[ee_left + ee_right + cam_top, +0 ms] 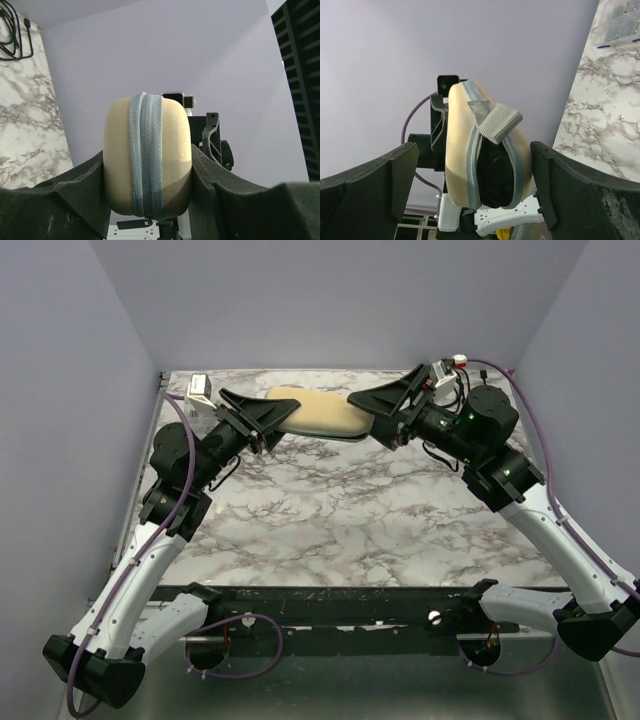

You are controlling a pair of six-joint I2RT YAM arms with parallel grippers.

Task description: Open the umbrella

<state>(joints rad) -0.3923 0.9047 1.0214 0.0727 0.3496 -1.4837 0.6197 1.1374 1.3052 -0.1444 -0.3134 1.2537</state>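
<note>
The umbrella (318, 414) is a cream-beige sleeved bundle held level well above the marble table (350, 510) at the back. My left gripper (272, 418) is shut on its left end; in the left wrist view both fingers press the sleeve (120, 155), which has a blue-grey zip band. My right gripper (368, 408) is open around the right end. In the right wrist view its jaws (472, 160) stand apart, with a gap on the left side of the sleeve (457, 150). The sleeve mouth gapes there, showing the black umbrella (495, 172) inside and a grey pull tab (497, 122).
A coiled black cable (15, 30) lies on the table at the back right, near a small white box (197, 388). A clear compartment box (620, 25) sits at the table's back left. Lilac walls close in the table on three sides.
</note>
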